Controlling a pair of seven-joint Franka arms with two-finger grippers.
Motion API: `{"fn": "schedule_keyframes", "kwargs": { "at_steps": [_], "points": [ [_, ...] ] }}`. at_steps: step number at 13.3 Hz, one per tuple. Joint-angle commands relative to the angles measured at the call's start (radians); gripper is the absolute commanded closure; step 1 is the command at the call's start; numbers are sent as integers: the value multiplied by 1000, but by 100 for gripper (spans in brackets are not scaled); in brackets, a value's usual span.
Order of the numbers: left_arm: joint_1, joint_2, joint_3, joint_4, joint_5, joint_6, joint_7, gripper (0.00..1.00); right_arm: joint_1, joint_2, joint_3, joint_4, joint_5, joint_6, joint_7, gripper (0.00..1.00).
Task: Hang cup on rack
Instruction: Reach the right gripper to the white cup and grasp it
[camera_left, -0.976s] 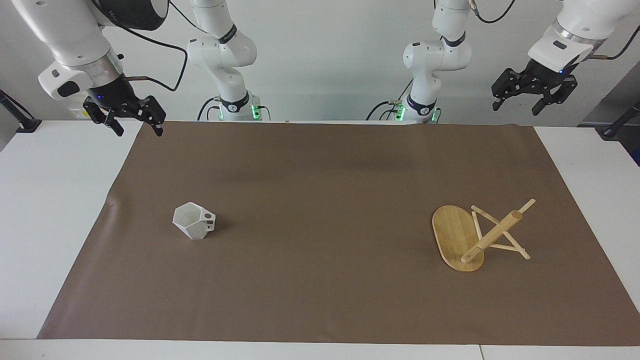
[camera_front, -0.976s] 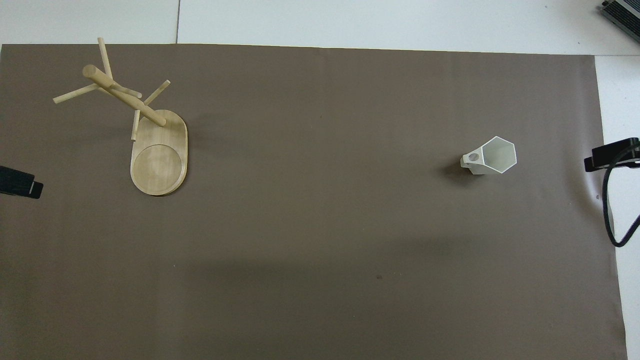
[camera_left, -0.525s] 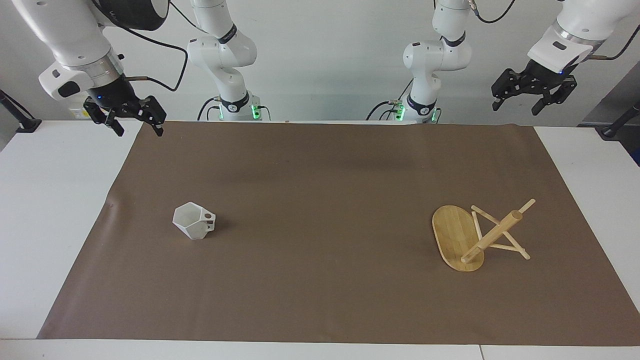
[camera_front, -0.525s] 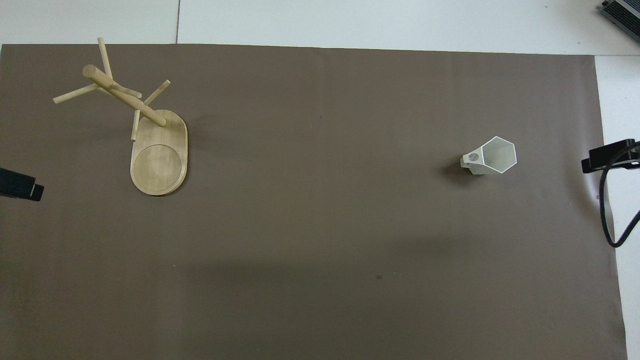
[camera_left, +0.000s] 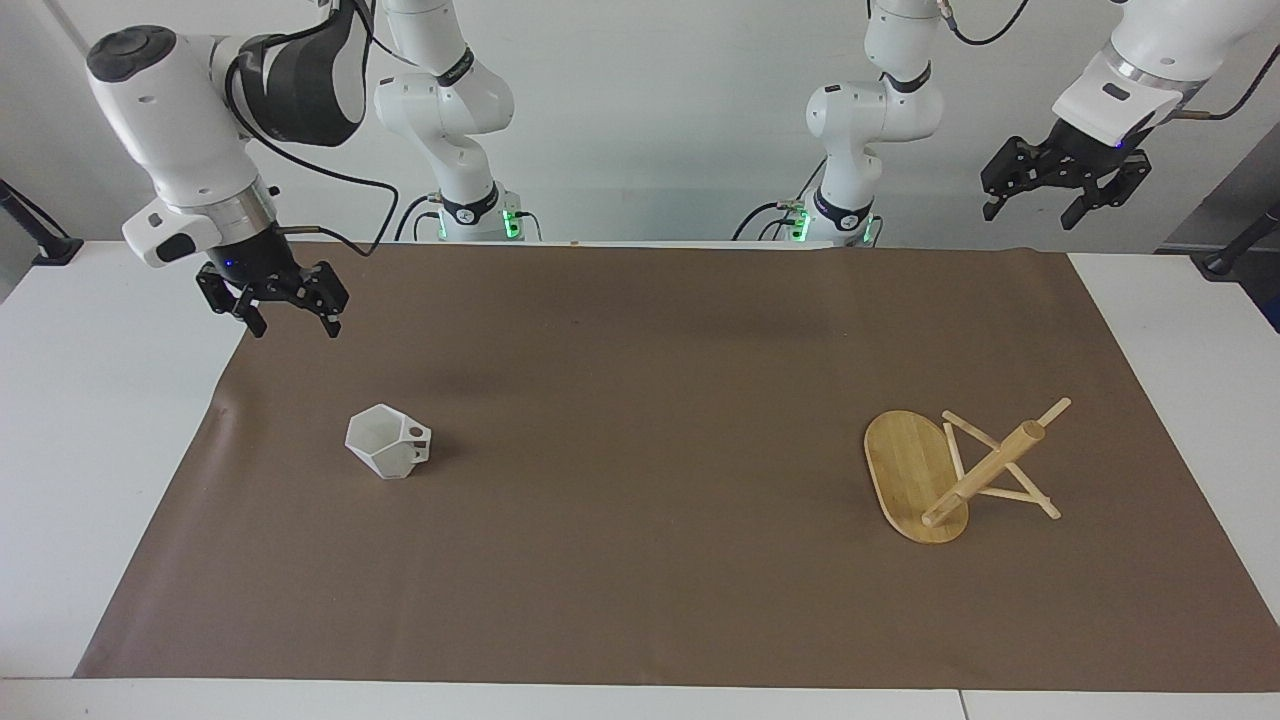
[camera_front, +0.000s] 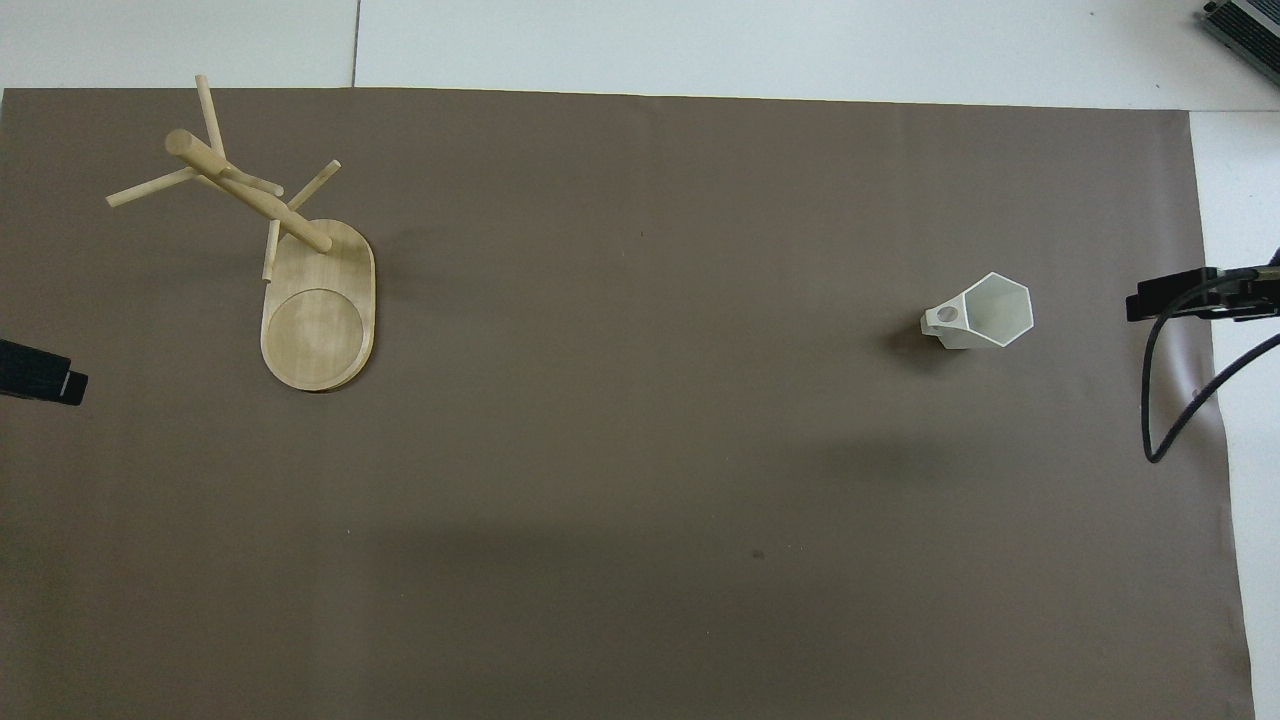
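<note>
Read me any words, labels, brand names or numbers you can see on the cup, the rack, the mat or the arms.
None can be read.
Cup: plain white, no print.
Rack: bare bamboo, no label.
Mat: plain brown, no markings.
Arms: a small dark mark on the right arm's wrist is too small to read; no lettering shows elsewhere.

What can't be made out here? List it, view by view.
- Left gripper: the overhead view's edge cuts it off, and only a black tip shows.
- Right gripper: likewise cut by the overhead view's edge.
- Both arms: their upper parts are cut off by the facing view's top edge.
- Rack: the slant of its pegs is too fine to read in either view.
- Cup: its underside is hidden by its own body.
</note>
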Motion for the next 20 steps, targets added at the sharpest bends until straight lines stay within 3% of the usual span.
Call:
{"fn": "schedule_keyframes", "kwargs": {
  "at_steps": [1,6,15,20],
  "points": [
    [1,-39,0,-57,16,27,11,0,-27,70,6,-19,60,76,-29,0],
    [1,-39,0,-61,16,27,10,0,-26,159,6,-44,60,209,-29,0],
    [0,-47,0,-77,16,37,7,0,-20,206,12,-146,60,395,-14,0],
    [0,-61,0,-103,16,56,5,0,-14,221,12,-151,62,403,33,0]
  ]
}}
